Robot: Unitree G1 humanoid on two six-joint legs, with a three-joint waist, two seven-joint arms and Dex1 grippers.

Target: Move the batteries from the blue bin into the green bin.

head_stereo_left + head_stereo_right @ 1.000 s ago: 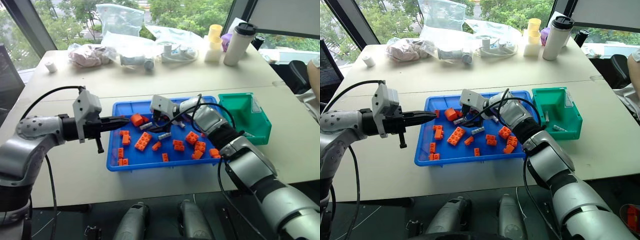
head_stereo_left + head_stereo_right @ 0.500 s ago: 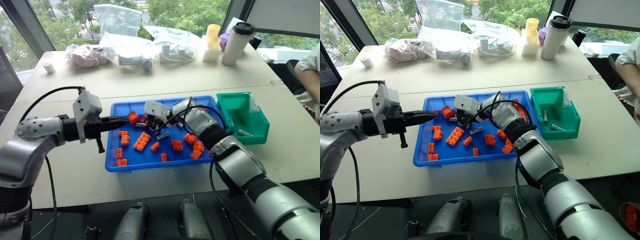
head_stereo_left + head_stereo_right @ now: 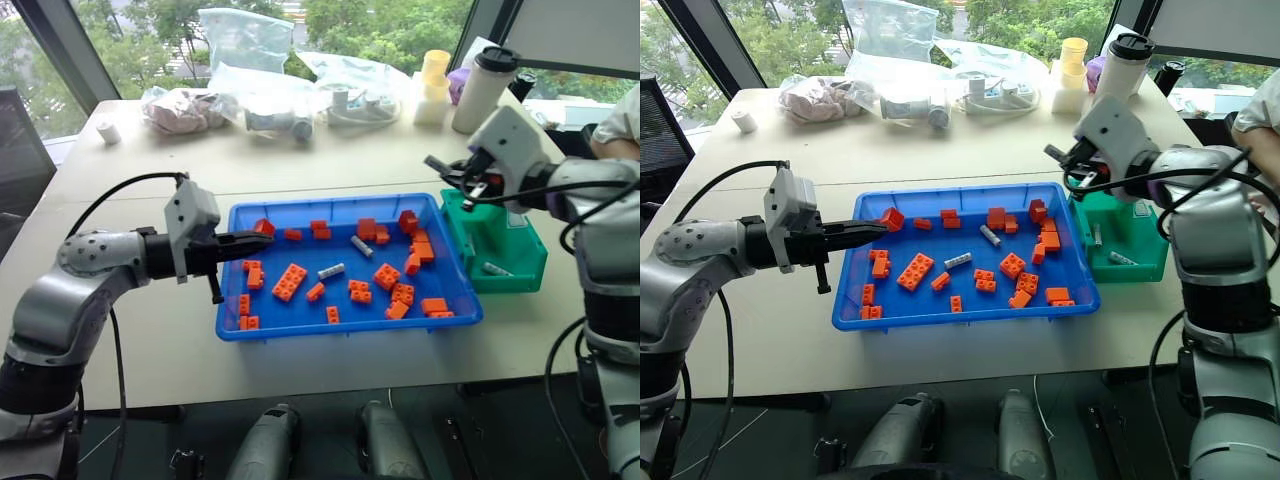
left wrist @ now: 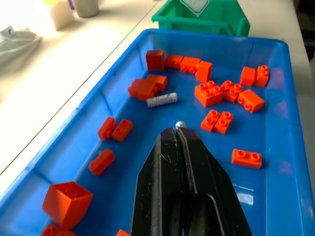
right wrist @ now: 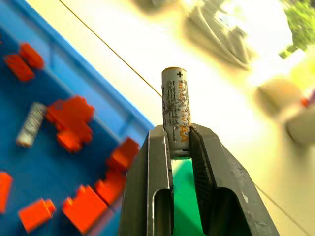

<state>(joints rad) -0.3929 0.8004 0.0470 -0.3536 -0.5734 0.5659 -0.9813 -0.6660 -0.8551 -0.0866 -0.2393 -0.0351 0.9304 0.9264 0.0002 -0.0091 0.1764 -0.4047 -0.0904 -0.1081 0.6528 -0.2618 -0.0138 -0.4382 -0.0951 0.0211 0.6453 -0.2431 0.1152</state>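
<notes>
My right gripper (image 5: 176, 135) is shut on a silver-grey battery (image 5: 175, 110) that stands upright between its fingers. It hovers above the far left corner of the green bin (image 3: 510, 275), between that bin and the blue bin (image 3: 340, 325). Two batteries (image 3: 331, 271) (image 3: 361, 246) lie among orange bricks in the middle of the blue bin. Two more batteries (image 3: 1097, 235) (image 3: 1120, 258) rest inside the green bin. My left gripper (image 3: 255, 237) is shut and empty, pointing level over the blue bin's left rim.
Several orange bricks (image 3: 288, 282) are scattered over the blue bin. Plastic bags (image 3: 250, 80), a tumbler (image 3: 483, 88) and stacked yellow cups (image 3: 431, 85) line the table's far side. A person's sleeve (image 3: 625, 118) shows at the right edge.
My right gripper shut on a battery in the blue bin, then lifted it up and right to the green bin. My left gripper has kept its place.
</notes>
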